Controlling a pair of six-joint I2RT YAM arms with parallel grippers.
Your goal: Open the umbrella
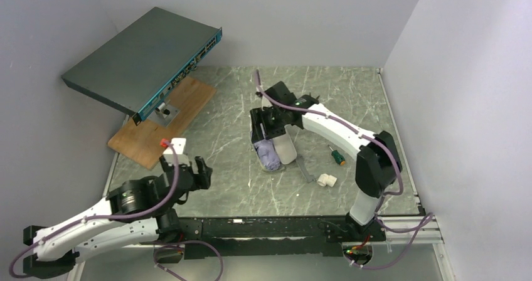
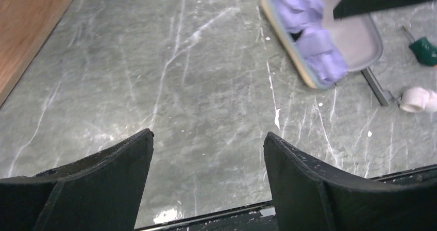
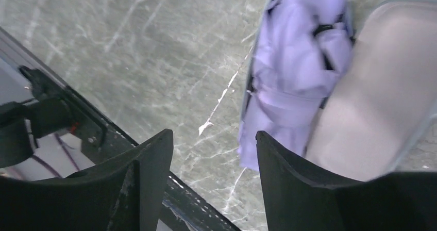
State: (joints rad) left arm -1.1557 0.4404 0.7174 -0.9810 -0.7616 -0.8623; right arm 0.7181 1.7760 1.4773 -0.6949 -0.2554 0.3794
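The folded lavender umbrella lies inside the open beige case.

Screwdriver, pipe elbow, wooden board

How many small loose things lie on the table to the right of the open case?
3. A green-handled screwdriver lies farthest right, a white pipe fitting nearer the arms, a grey metal strip beside the case. More may hide under the right arm.
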